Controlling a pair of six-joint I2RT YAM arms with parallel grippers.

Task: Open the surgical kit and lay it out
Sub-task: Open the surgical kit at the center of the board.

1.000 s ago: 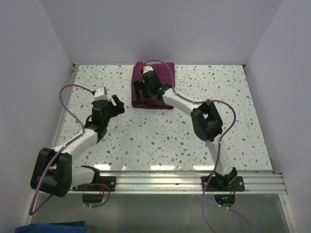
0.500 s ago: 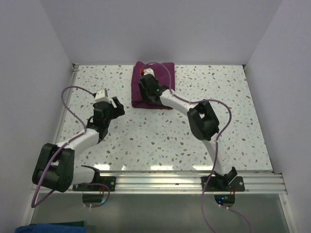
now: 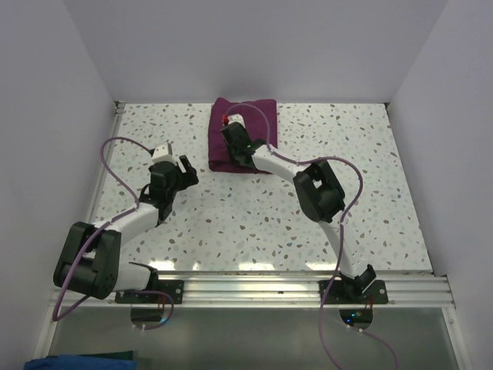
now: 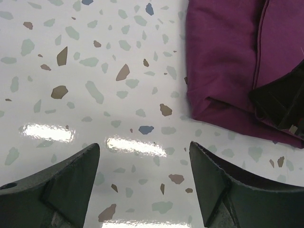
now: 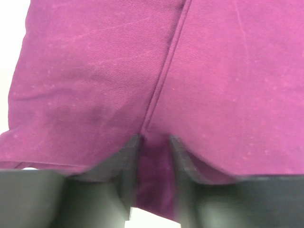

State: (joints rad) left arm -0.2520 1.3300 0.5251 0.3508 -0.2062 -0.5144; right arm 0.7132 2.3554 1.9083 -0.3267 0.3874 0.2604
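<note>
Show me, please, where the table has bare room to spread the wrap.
Widest bare patch: the table right of the purple wrap, to the right wall. Also free: the strip between wrap and left gripper, and the near middle along the mounting rail. Crowded: the wrap's near edge, pinched by the right gripper.

One cloth wrap [image 3: 262, 116]: lies on the table [image 3: 347, 177] at its far edge, about midway across. My right gripper [image 3: 231, 146]: down on the wrap's near-left part, a fold between my fingers. My left gripper [image 3: 185, 168]: over bare table, left of the wrap, apart from it.
</note>
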